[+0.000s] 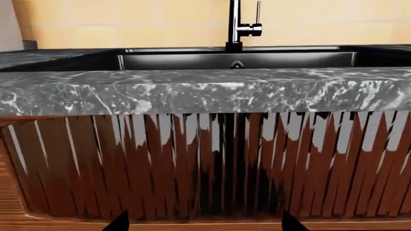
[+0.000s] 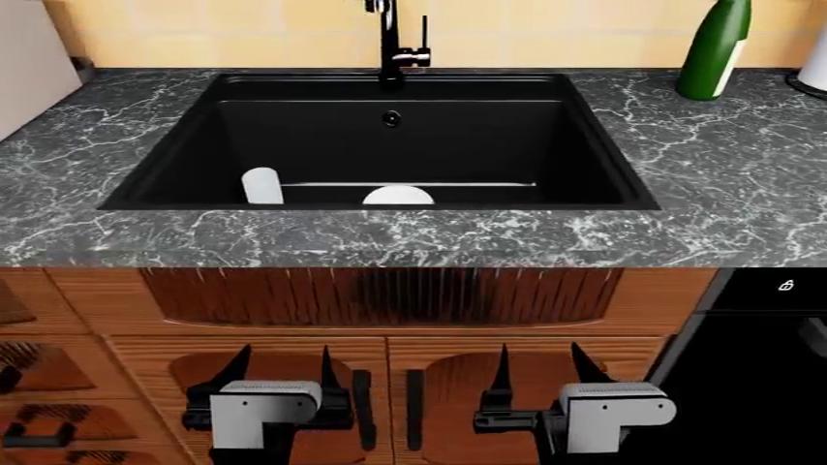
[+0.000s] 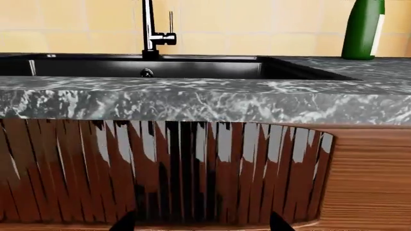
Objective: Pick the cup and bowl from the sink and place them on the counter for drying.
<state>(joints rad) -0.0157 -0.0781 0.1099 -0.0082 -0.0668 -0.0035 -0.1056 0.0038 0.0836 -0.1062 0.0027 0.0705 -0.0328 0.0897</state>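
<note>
In the head view the black sink [image 2: 232, 145] holds the white cup [image 2: 261, 186] at its near left and the white bowl [image 2: 398, 196] at the near middle, dome side up, partly hidden by the front rim. The marble counter [image 2: 723, 174] frames the basin. Both grippers hang low in front of the wooden cabinet, well below the counter's edge: my left gripper [image 2: 279, 366] and my right gripper [image 2: 537, 368] stand open and empty. The wrist views show fingertips [image 1: 119, 222] [image 3: 125, 222], the counter's front edge [image 1: 205, 91] [image 3: 205, 103] and the sink's far wall [image 1: 237, 60] [image 3: 147, 70]; cup and bowl are hidden there.
A black faucet [image 2: 387, 44] rises behind the basin. A green bottle [image 2: 715, 48] stands on the counter at the back right, with a white object [image 2: 814, 63] beside it. A ribbed wooden panel [image 2: 375, 295] and drawers lie under the counter. A dark appliance front [image 2: 762, 368] is at the right.
</note>
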